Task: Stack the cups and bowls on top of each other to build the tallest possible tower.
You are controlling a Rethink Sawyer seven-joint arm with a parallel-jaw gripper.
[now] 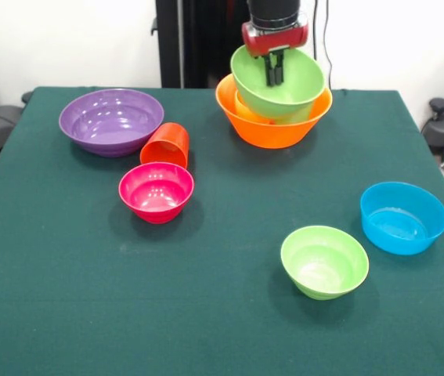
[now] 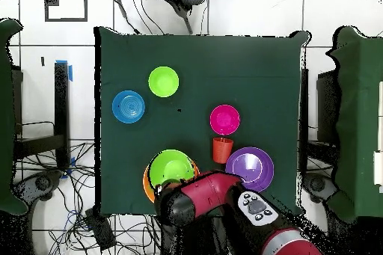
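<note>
Gripper (image 1: 275, 72) clamped on large light-green glossy plastic bowl (image 1: 284, 86), tilted in large orange bowl (image 1: 272, 125); you level, release, then fetch orange-red tumbler (image 1: 166, 145) on your right.

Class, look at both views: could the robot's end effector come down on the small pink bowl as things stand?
Probably yes. The pink bowl sits open with nothing above it; only the orange cup lies close beside it. The end effector is over the large green bowl.

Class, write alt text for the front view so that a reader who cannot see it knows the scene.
The gripper reaches into a large light-green bowl tilted atop a large orange bowl on a green table. Purple, pink-red, blue and small green bowls stand apart; an orange-red cup lies tipped.
</note>
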